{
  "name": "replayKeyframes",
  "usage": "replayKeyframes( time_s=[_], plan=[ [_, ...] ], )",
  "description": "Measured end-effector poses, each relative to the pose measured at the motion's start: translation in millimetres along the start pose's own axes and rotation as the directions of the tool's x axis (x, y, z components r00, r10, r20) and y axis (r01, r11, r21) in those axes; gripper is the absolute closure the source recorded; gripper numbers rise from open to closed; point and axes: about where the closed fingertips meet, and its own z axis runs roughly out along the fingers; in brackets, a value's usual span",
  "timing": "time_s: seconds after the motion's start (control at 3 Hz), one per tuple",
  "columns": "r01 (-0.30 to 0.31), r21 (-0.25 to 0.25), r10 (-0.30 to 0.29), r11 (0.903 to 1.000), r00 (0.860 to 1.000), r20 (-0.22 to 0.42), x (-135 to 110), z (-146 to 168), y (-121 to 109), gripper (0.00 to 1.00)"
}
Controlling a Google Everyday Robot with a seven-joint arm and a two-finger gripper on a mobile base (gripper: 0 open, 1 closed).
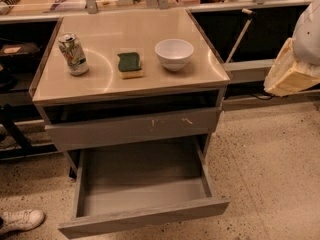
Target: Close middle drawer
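Middle drawer (145, 218) juts out at 6 o'clock, floor (270, 184) open around it, shoe (20, 219) at 8, gripper (289, 76) at 3, closed.

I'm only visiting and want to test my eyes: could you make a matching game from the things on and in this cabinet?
Things:
1. can
2. sponge
3. bowl
4. middle drawer

Descriptions:
A. pulled far out
B. white
C. standing farthest left
D. green on top

Pairs: 1-C, 2-D, 3-B, 4-A.

The gripper hangs at the right edge, apart from the middle drawer.
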Motion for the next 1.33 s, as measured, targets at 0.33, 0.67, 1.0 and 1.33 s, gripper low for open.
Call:
replayKeyframes(
  time_s=[0.33, 0.67, 1.0, 1.33],
  plan=[
    [-0.036, -0.028, 0.036, 0.9989, 0.999, -0.011, 17.5, 17.7, 19.7, 1.0],
    [-0.088, -0.106, 0.084, 0.9904, 0.995, -0.046, 51.4, 59.1, 63.1, 1.0],
    [-0.159, -0.221, 0.144, 0.9623, 0.986, -0.082, 80.9, 108.0, 104.1, 1.0],
    [-0.161, -0.236, 0.144, 0.9583, 0.985, -0.091, 84.0, 113.1, 110.8, 1.0]
  ],
)
